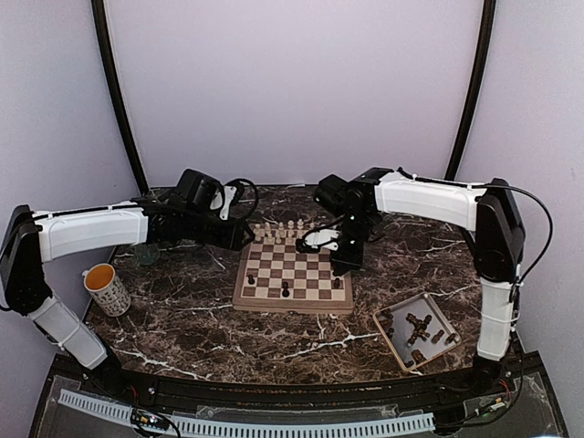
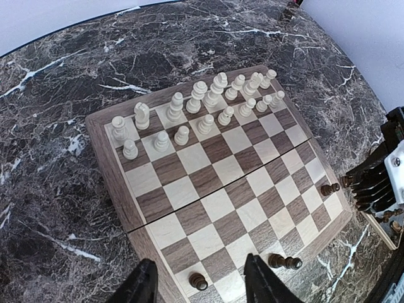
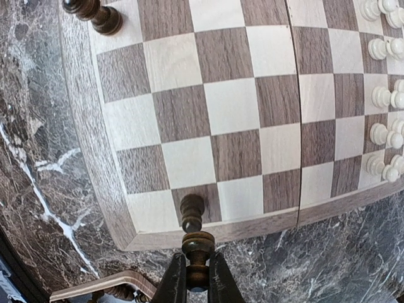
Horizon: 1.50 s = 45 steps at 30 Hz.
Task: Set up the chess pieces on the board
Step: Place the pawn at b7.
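My right claw (image 3: 197,278) grips a dark chessman (image 3: 197,245) just off the chessboard's (image 1: 292,308) right rim. My left claw (image 2: 201,278) hangs open. The cream chessmen (image 2: 208,101) stand ranked. I judge the work early: most dark chessmen (image 1: 418,330) lie in the tray (image 1: 391,345).

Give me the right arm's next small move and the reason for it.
Probably ease the right end effector over a free square of the board, then lower and open it. It is shut on the top of a dark piece still in the air by the board's edge; the one on the dark square beside the corner is another piece.
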Motion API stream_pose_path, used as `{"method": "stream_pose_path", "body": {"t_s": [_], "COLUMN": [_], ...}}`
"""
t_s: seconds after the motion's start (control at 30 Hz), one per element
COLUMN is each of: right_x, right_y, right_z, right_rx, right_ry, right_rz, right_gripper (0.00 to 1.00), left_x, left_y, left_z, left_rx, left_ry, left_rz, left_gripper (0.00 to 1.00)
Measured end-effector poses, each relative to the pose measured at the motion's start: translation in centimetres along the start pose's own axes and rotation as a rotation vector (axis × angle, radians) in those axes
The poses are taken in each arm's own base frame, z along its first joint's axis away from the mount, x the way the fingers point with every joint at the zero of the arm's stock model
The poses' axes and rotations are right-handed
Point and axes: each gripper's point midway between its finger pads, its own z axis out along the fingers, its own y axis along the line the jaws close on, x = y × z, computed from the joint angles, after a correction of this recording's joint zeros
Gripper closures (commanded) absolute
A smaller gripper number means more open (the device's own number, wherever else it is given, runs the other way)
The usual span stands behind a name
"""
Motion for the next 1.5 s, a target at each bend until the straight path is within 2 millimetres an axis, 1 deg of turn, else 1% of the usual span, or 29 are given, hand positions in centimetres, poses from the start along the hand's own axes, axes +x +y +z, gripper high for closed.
{"method": "stream_pose_path", "body": {"t_s": [0.17, 0.3, 0.53, 0.7, 1.0, 1.37, 1.5], "right_x": [-1.5, -2.2, -2.7, -2.5, -2.4, -2.5, -2.5], "right_y": [-0.1, -0.1, 0.4, 0.8, 0.9, 1.0, 1.0], "right_z": [0.7, 1.3, 2.8, 4.0, 4.3, 4.3, 4.3], "right_rx": [-0.01, -0.017, -0.055, -0.082, -0.085, -0.082, -0.083], "right_ry": [-0.006, -0.004, 0.012, 0.038, 0.047, 0.048, 0.047], "right_rz": [-0.011, -0.018, -0.018, -0.014, -0.003, -0.007, -0.006], "right_gripper": [0.95, 0.94, 0.93, 0.91, 0.83, 0.78, 0.74], "left_x": [0.3, 0.5, 0.8, 0.9, 0.9, 0.9, 0.9], "left_y": [0.3, 0.5, 0.7, 0.7, 0.7, 0.7, 0.7], "left_z": [0.0, 0.1, 0.1, 0.2, 0.2, 0.2, 0.2], "left_rx": [-0.013, -0.023, -0.028, -0.03, -0.029, -0.029, -0.029], "left_ry": [0.004, 0.007, 0.012, 0.015, 0.015, 0.015, 0.015], "left_rz": [0.002, 0.003, 0.003, 0.006, 0.013, 0.013, 0.014], "left_gripper": [0.5, 0.5, 0.5, 0.5, 0.5, 0.5, 0.5]}}
